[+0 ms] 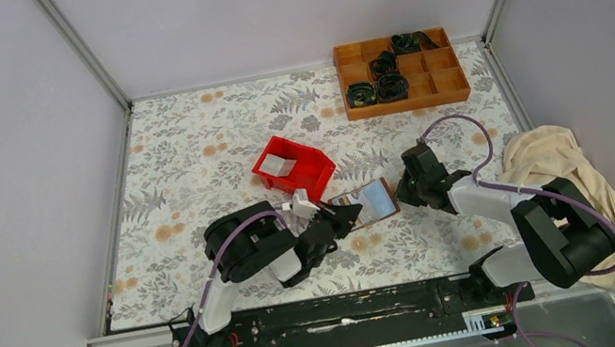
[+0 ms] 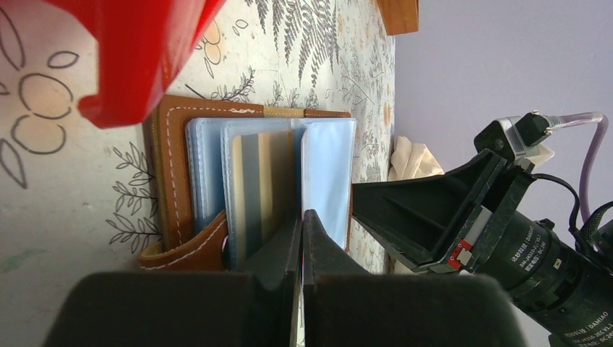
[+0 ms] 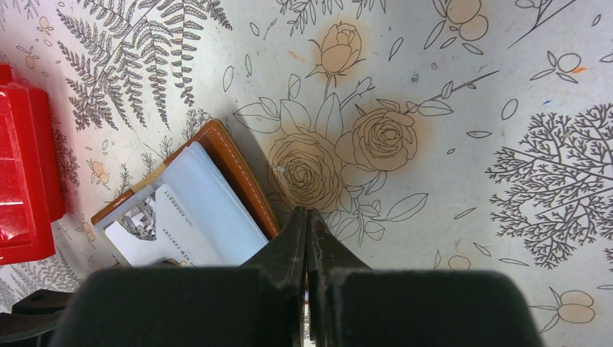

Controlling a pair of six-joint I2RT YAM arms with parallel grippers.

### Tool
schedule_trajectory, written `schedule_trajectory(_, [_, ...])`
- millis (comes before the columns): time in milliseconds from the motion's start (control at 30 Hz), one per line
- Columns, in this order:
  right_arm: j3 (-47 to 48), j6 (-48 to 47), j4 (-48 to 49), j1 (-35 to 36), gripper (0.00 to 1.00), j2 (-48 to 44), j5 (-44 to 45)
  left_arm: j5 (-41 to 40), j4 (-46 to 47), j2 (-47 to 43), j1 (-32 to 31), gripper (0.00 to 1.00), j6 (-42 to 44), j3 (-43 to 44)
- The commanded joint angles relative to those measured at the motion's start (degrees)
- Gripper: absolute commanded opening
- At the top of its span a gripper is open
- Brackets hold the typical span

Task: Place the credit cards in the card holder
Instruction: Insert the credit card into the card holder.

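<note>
Brown card holder [image 1: 373, 202] lay spread open on the flowered table [image 1: 185, 147], between the two grippers. The left gripper [image 2: 302, 215] had its jaws pressed fully together with a thin white card between them. Its tips were over the near edge of the holder's pale blue sleeves, and whether they touched the sleeves could not be told. Just ahead of those tips, a little to their left in the wrist view, a gold-tan card [image 2: 269, 184] with a grey band sat inside one clear sleeve.

The right gripper [image 3: 307, 212] was likewise closed but empty. Its tips were at the holder's stitched brown edge, and the holder ran off to their left. Over the open lining there, the white card [image 3: 170, 220] with dark print was held in the left gripper; whether it was tucked into a sleeve was unclear.

A red bin [image 1: 315, 172] stood just beyond the left gripper, close beside the holder. An orange tray [image 1: 448, 84] holding dark coiled items sat far ahead of the right gripper. A cream cloth [image 1: 558, 153] lay bunched beside that arm.
</note>
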Motion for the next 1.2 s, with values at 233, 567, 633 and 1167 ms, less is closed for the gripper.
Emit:
schedule_trajectory(233, [-1.8,-0.2,-7.4,1.1,0.0,1.8,-1.3,0.2,-11.0,0.3,-0.8,0.0,2.3,2.7])
schedule_trajectory(567, [-1.7,-0.1,-7.2,1.2,0.0,2.0,-1.5,0.1,-11.8,0.9,-1.4,0.0,1.2,2.2])
schedule_trajectory(633, [-1.7,-0.1,-7.3,1.1,0.0,1.9,-1.6,0.1,-12.9,0.8,-1.3,0.0,1.4,2.9])
schedule_trajectory(1167, [-1.4,-0.1,-6.6,1.4,0.0,3.0,-2.0,3.6,-21.2,1.7,-1.4,0.22,3.4,7.4])
